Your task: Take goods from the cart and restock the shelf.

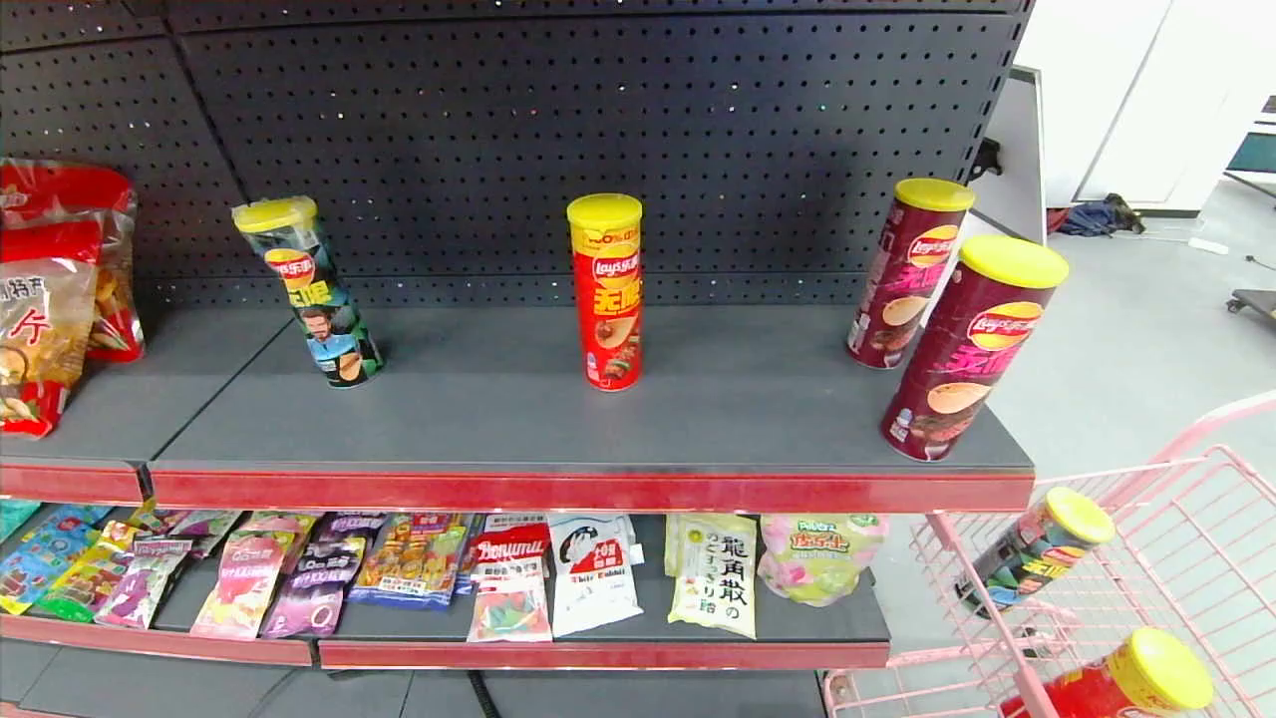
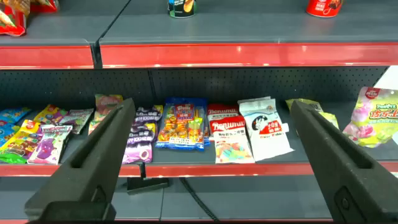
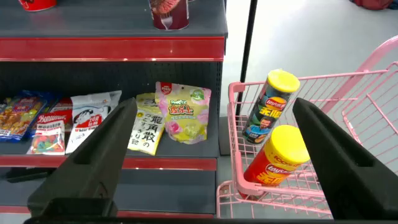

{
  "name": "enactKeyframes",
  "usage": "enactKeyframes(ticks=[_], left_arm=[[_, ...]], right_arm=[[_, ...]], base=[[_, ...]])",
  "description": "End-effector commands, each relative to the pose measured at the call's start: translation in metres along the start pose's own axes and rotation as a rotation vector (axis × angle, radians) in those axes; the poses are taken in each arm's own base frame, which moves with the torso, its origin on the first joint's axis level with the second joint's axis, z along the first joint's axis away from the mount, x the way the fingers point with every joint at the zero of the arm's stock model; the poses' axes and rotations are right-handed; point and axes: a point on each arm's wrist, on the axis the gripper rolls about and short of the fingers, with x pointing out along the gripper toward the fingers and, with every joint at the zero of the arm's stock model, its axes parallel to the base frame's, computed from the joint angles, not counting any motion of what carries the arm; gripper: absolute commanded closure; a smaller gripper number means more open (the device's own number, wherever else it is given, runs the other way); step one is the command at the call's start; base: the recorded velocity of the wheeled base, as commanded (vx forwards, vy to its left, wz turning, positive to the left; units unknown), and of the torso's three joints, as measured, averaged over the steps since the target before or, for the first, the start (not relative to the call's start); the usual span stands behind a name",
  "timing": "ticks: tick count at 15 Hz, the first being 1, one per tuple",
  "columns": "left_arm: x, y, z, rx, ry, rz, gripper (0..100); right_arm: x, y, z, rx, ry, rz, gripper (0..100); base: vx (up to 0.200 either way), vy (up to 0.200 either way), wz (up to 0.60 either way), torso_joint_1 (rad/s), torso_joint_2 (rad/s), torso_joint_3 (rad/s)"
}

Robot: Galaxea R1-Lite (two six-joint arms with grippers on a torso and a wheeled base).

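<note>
Two chip cans lay in the pink cart (image 1: 1126, 473): a dark can (image 1: 1032, 550) leaning against the wire side, and a red can (image 1: 1131, 686) partly cut off at the frame edge. Four more cans stood on the top shelf (image 1: 478, 419), with the maroon pair (image 1: 965, 349) at its right end. Snack bags (image 1: 598, 573) lined the lower shelf (image 1: 598, 653). I saw my left gripper (image 2: 212, 106) and right gripper (image 3: 214, 102) both spread wide and holding nothing, the right one near the cart.
</note>
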Motion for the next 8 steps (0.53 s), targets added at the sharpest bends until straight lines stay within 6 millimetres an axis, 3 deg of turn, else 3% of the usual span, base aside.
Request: enactKeyframes(ticks=[1,8], left_arm=[[0.0001,0.0,0.0,0.0,0.001,0.0,0],[0.0001,0.0,0.0,0.0,0.001,0.0,0]], right_arm=[[0.0,0.0,0.0,-0.002,-0.001,0.0,0],[0.0,0.0,0.0,0.0,-0.001,0.001,0]], base=[[0.0,0.0,-0.6,0.002,0.02,-0.002],[0.0,0.0,-0.6,0.004,0.0,0.001]])
